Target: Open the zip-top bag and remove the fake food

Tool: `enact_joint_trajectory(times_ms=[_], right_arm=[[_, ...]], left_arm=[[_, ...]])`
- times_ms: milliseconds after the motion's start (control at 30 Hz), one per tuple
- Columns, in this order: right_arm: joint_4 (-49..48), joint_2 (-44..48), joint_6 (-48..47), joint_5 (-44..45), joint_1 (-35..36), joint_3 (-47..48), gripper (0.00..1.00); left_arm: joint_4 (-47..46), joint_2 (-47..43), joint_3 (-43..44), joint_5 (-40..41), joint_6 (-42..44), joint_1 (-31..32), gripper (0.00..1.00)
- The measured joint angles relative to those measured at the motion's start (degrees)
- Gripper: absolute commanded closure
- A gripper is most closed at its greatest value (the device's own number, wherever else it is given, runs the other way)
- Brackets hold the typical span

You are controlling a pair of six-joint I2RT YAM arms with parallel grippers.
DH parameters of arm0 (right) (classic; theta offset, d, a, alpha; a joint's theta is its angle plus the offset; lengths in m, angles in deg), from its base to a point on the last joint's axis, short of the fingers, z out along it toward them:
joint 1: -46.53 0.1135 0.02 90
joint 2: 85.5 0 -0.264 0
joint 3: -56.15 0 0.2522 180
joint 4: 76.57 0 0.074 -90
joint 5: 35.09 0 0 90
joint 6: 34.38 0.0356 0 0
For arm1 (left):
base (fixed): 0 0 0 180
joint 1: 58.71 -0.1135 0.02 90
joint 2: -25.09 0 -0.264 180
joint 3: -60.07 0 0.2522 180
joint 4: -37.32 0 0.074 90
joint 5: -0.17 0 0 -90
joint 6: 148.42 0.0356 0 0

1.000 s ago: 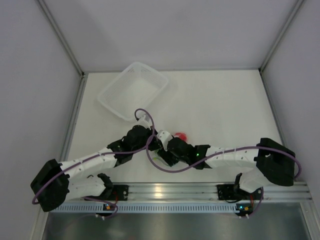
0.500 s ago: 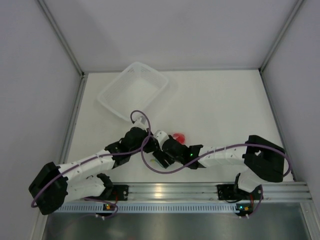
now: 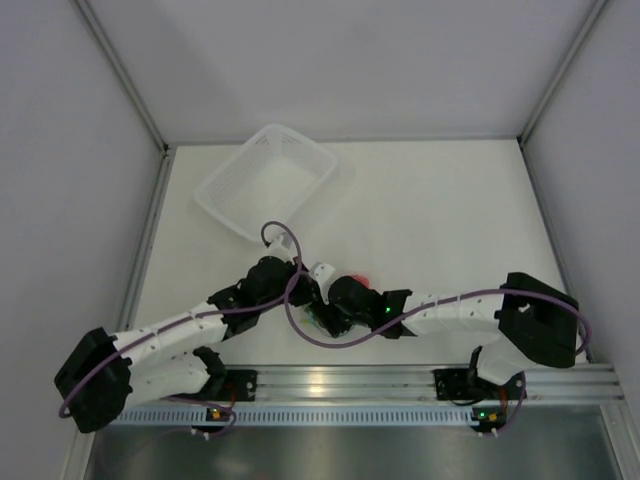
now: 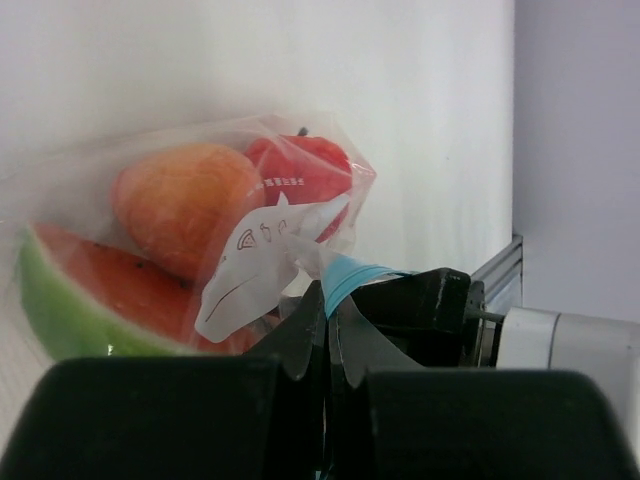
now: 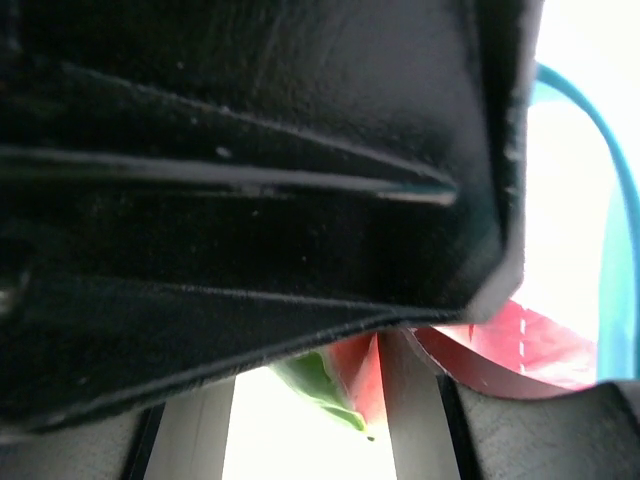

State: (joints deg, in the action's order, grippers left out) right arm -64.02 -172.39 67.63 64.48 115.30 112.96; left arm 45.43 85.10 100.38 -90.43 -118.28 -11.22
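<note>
In the left wrist view the zip-top bag (image 4: 290, 240) is clear and holds the fake food: a watermelon wedge (image 4: 90, 295), an orange-peach fruit (image 4: 180, 205) and a red tomato (image 4: 305, 170). My left gripper (image 4: 330, 290) is shut on the bag's light blue zip strip (image 4: 350, 272). My right gripper (image 4: 430, 305) sits just behind that strip. In the right wrist view my right gripper (image 5: 310, 430) shows a gap between its fingers, with the watermelon tip (image 5: 325, 385) beyond it. From above, both grippers (image 3: 312, 297) meet over the bag, hiding most of it.
A white mesh-sided basket (image 3: 262, 182) stands at the back left. The aluminium rail (image 3: 340, 380) runs along the near edge in front of the grippers. A purple cable (image 3: 285, 232) loops over the left wrist. White walls close in both sides.
Both wrists have shifted slightly left and toward the near edge. The right arm has closed in on the left gripper, and less of the red toy shows from above.
</note>
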Motion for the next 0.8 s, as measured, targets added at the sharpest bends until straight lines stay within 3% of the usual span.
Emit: enact_joint_trajectory(times_ms=[467, 800], right_arm=[[4.81, 6.21, 7.72, 3.41, 0.0, -1.46, 0.9], [13.97, 7.74, 14.43, 7.96, 0.44, 1.55, 0.94]], left_arm=[[-6.25, 2.51, 0.15, -2.16, 3.8, 2.12, 1.0], [-6.27, 2.03, 0.55, 3.19, 6.01, 5.14, 1.0]])
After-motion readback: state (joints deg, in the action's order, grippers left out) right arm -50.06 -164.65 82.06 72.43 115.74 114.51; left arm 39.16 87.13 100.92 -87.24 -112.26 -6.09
